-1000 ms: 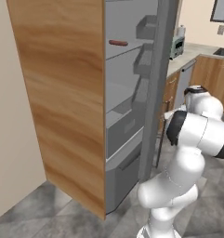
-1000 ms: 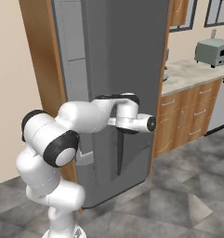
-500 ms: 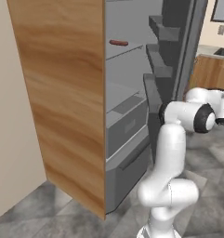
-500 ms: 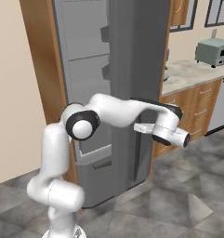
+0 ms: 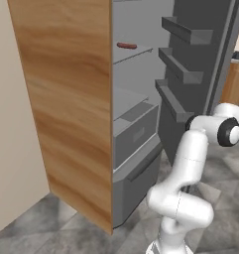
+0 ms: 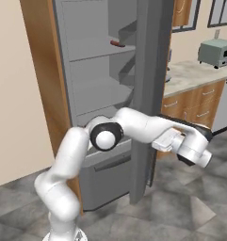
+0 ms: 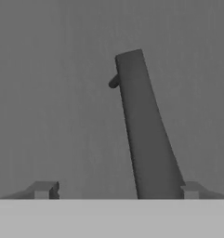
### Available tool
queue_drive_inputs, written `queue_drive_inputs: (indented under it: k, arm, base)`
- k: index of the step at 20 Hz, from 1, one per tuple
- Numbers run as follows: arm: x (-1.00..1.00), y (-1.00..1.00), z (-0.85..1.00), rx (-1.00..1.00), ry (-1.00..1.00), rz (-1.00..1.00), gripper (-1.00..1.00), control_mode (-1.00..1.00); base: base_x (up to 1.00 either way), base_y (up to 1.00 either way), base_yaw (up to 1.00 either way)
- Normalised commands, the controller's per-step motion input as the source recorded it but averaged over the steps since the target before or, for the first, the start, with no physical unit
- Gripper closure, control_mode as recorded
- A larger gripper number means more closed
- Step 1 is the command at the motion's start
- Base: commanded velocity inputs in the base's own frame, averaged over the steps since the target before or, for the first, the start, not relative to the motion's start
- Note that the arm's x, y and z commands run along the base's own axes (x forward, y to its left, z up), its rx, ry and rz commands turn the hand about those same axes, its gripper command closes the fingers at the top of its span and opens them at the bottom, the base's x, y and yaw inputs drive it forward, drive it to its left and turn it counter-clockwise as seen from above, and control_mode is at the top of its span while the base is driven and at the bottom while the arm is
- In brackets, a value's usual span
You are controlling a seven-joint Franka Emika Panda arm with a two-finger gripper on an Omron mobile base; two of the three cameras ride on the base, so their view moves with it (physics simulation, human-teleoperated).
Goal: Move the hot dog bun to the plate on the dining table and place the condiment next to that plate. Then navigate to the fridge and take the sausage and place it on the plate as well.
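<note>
The fridge point(image 5: 66, 99) stands open, its wood-grain side facing me. The thin reddish-brown sausage point(image 5: 126, 46) lies on an upper grey shelf, also visible as the sausage point(image 6: 117, 43) deep inside the fridge point(image 6: 96, 70). My arm reaches around the outer face of the open door point(image 6: 150, 94). In the hand view my gripper point(image 7: 115, 190) is open, fingertips point(image 7: 43, 189) wide apart, facing the door's dark handle bar point(image 7: 143, 139), which rises just inside the right tip. The hand point(image 6: 195, 150) hangs beside the door, well below the sausage. Bun, plate, condiment and dining table are out of view.
Dark door bins point(image 5: 183, 74) line the inside of the open door. A toaster oven point(image 6: 218, 52) sits on a stone counter point(image 6: 190, 73) above wooden cabinets point(image 6: 199, 108) to the right. Grey tiled floor point(image 6: 181, 207) lies around the base.
The fridge door has swung much wider open. My arm swept right with it, and the gripper went from shut on the handle to open.
</note>
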Motion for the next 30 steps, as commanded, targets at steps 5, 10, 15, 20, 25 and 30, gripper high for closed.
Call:
queue_drive_inputs:
  k: [5, 10, 15, 20, 25, 30]
  arm:
    - [-0.94, 0.59, 0.25, -0.17, -0.29, -0.06, -1.00, -1.00]
    - [0.31, -0.59, 0.13, -0.24, -0.02, -0.43, -1.00, -1.00]
    - [-0.13, -0.48, 0.02, -0.11, 0.02, -0.49, -1.00, -1.00]
    - [-1.00, 0.14, 0.24, -0.02, -0.21, -0.14, -1.00, -1.00]
    - [-1.00, 0.97, 0.82, -0.10, -0.12, 0.00, -1.00, -1.00]
    - [-0.86, 0.97, 1.00, -0.07, -0.12, 0.00, -1.00, -1.00]
  base:
    - [0.00, 0.00, 0.00]
    - [0.00, 0.00, 0.00]
    - [0.00, 0.00, 0.00]
    - [0.00, 0.00, 0.00]
    - [0.00, 0.00, 0.00]
    - [0.00, 0.00, 0.00]
